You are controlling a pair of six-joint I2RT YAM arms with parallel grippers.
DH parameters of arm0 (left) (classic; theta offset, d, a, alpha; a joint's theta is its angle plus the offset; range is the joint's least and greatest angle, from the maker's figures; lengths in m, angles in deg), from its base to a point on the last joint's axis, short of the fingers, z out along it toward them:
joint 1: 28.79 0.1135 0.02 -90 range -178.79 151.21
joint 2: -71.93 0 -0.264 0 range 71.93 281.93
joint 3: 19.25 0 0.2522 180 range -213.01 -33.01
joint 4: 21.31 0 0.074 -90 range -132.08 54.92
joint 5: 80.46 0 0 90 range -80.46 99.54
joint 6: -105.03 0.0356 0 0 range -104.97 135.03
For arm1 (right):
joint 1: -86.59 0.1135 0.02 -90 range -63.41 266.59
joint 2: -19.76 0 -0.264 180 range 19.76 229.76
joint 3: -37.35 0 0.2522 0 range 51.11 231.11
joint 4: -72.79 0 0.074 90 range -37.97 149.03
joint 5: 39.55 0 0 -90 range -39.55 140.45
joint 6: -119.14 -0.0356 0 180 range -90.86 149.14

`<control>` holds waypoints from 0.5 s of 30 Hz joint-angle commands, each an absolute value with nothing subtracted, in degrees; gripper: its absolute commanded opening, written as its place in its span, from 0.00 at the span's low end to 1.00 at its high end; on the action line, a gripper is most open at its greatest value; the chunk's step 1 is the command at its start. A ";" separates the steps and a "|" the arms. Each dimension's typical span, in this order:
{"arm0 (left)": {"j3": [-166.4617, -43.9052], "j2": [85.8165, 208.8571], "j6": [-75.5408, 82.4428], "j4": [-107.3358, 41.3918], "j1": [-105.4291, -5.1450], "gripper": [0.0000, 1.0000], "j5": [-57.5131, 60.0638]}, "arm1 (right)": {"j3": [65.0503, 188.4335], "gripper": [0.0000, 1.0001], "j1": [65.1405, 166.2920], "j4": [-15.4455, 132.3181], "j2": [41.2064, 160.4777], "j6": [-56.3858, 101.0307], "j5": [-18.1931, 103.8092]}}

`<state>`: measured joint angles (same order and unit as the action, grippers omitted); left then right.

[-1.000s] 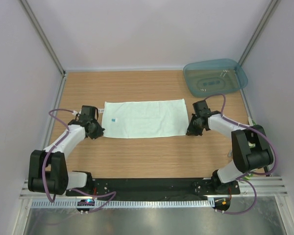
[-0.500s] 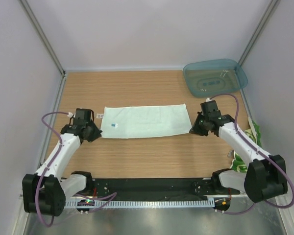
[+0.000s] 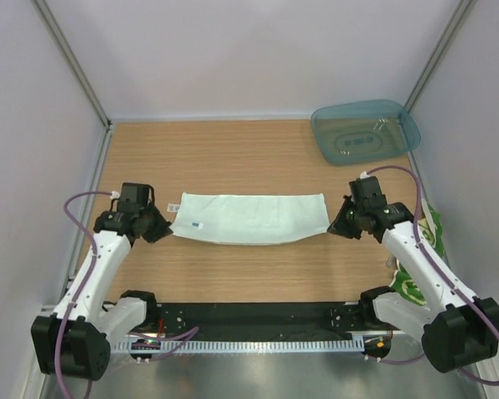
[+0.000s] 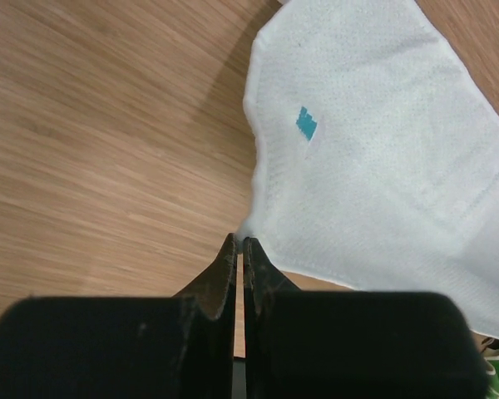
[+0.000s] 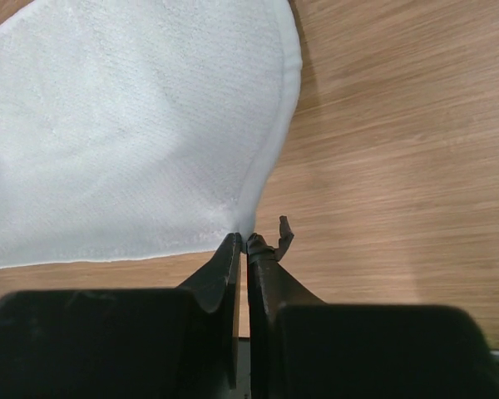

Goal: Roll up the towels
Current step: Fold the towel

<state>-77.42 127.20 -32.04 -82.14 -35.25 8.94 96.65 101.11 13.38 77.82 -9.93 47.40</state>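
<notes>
You're holding the mint-white towel [image 3: 254, 218] stretched, left gripper [image 3: 162, 229] and right gripper [image 3: 334, 226] each clamping an end; no roll is forming yet (patterned towel [image 3: 411, 288] is lying untouched).

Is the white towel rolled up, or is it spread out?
Spread out, not rolled. The white towel stretches as one long sheet between the left end effector and the right end effector, each shut on a corner.

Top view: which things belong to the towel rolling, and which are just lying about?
In the job: mint-white towel, pinched at its ends by the left end effector and right end effector.
Lying about: teal tray, far right corner; patterned towel, partly hidden at the right side.
</notes>
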 commanded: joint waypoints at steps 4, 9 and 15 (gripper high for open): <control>-85.39 138.79 -27.69 -81.31 -35.20 0.00 8.13 | 103.13 0.01 101.18 17.98 86.72 -8.92 48.34; -93.11 148.47 -25.75 -80.25 -35.12 0.00 8.22 | 108.41 0.01 100.39 20.35 94.97 -7.25 48.87; -101.64 159.99 -24.08 -80.43 -35.03 0.00 8.74 | 113.24 0.01 97.67 22.11 101.76 -5.06 48.60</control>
<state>-97.20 157.10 -26.20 -81.31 -35.25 8.80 109.78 98.95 19.50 100.32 -7.22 47.99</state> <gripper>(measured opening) 0.009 0.098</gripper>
